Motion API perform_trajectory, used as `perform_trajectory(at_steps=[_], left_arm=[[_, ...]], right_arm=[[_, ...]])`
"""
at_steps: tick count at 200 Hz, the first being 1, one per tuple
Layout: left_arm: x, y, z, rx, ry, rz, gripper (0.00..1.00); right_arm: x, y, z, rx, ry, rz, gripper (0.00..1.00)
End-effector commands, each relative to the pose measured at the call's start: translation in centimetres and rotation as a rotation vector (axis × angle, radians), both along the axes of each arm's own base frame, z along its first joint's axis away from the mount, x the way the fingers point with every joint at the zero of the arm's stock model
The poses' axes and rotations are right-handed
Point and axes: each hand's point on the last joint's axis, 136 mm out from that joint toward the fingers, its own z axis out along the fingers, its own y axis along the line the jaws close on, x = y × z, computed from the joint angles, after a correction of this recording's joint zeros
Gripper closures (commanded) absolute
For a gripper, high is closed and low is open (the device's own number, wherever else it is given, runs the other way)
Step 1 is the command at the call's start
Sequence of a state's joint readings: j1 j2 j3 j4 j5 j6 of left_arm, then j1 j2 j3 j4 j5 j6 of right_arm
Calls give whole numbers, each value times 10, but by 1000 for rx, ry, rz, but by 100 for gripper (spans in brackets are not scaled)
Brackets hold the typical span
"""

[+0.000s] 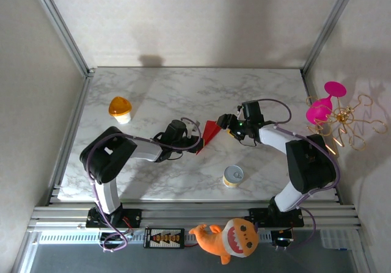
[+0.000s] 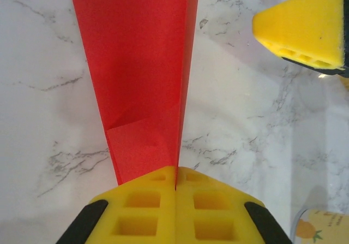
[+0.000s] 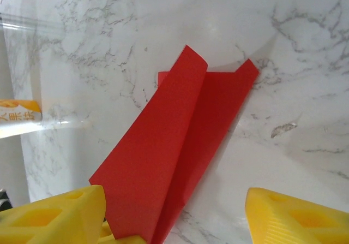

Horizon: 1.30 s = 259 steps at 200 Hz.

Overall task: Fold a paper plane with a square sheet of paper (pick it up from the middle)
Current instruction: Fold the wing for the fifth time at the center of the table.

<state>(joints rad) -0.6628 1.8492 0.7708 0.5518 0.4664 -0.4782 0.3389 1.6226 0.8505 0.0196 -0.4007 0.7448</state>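
The red paper is folded into a narrow pointed dart with a centre crease, a paper plane shape, and lies near the table's middle. My left gripper is shut on its pointed end; in the left wrist view the yellow pads meet on the crease of the paper. My right gripper stands open just right of the paper's wide end. In the right wrist view its fingers straddle the paper without touching it. One wing stands up, the other lies low on the marble.
A small yellow tin stands near the front of the table. An orange-lidded cup is at the far left. A pink glass and gold wire stand sit off the right edge. An orange shark plush lies by the arm bases.
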Motion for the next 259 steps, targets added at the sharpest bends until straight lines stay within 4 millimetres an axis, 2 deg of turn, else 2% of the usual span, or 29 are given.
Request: perform_trajectory(at_steps=[1, 77, 153, 247, 259], left_arm=[[0, -3, 0, -100, 69, 34, 100], [-3, -4, -8, -165, 161, 82, 100], [-6, -6, -19, -173, 218, 89, 100], [-7, -4, -27, -163, 245, 106, 100], [-6, -4, -27, -163, 243, 108, 97]], right_arm=[[-1, 0, 1, -75, -95, 75, 32], [-11, 17, -31, -191, -13, 167, 25], [-13, 29, -48, -254, 25, 212, 19], [-15, 17, -85, -373, 135, 178, 19], [-16, 16, -89, -382, 148, 176, 19]])
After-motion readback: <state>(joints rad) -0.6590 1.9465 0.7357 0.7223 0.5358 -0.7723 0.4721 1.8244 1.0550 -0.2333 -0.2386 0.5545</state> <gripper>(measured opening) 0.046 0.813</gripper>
